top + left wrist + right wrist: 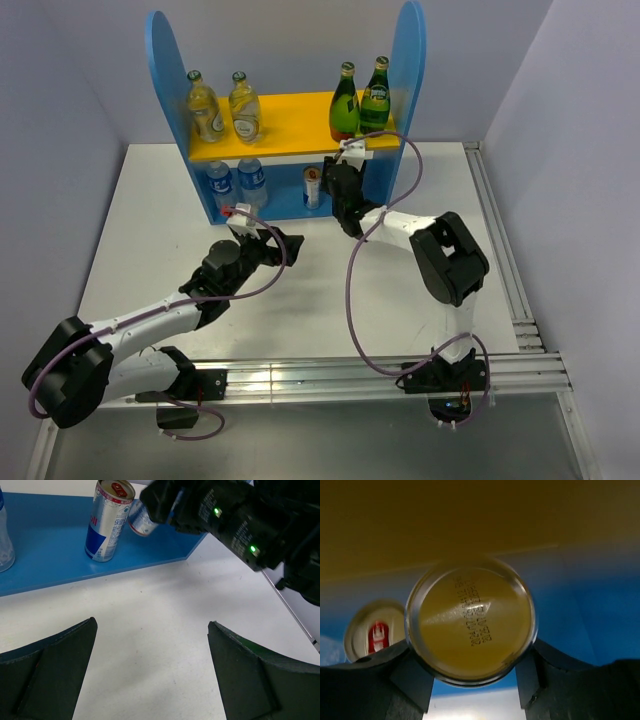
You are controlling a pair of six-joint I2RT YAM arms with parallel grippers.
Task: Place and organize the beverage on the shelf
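Stretches the left arm (150,318) low and forward from its base at the near left, with the elbow sharply bent and the wrist turned toward the middle. Holds the left gripper (283,243) spread wide, with nothing between its fingers (55,670). Folds the right arm (448,255) sharply at a raised elbow and runs the forearm forward and leftward from there. Clamps the right gripper (336,182) on a can (471,620), one dark pad against each side of its body, the can tilted off upright. Sets the two grippers near each other but apart, the right farther forward than the left.
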